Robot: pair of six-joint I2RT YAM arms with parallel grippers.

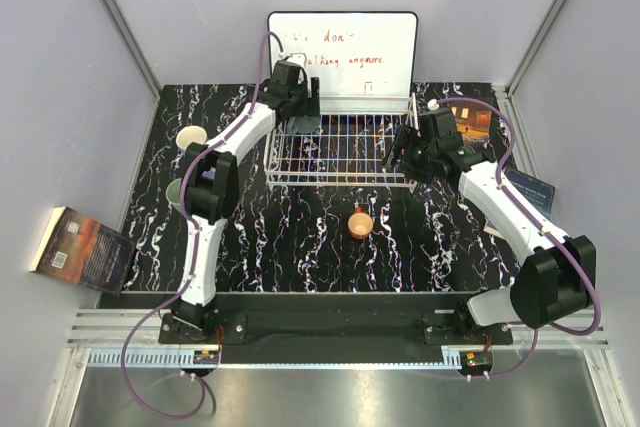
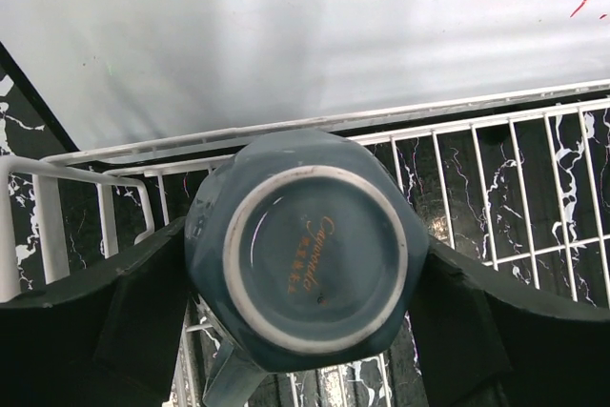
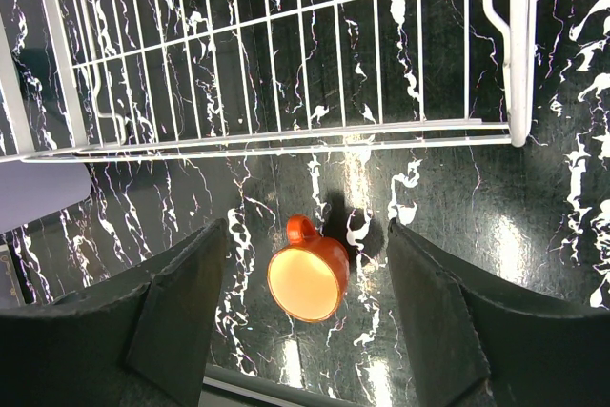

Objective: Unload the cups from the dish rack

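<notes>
Left end effector clamps the upturned blue-grey ceramic mug, seemingly the last racked; right end effector wide, empty.

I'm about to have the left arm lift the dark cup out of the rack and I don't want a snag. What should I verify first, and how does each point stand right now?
1. Left end effector shut on the dark grey cup, a finger on each side: ok.
2. The cup's handle lies free of both fingers: ok.
3. Cup already lifted off the dish rack wires: cannot tell.
4. Right end effector open and away from that corner of the rack: ok.
5. Bare table in front of the rack, beside the orange cup, for setting down: ok.
</notes>
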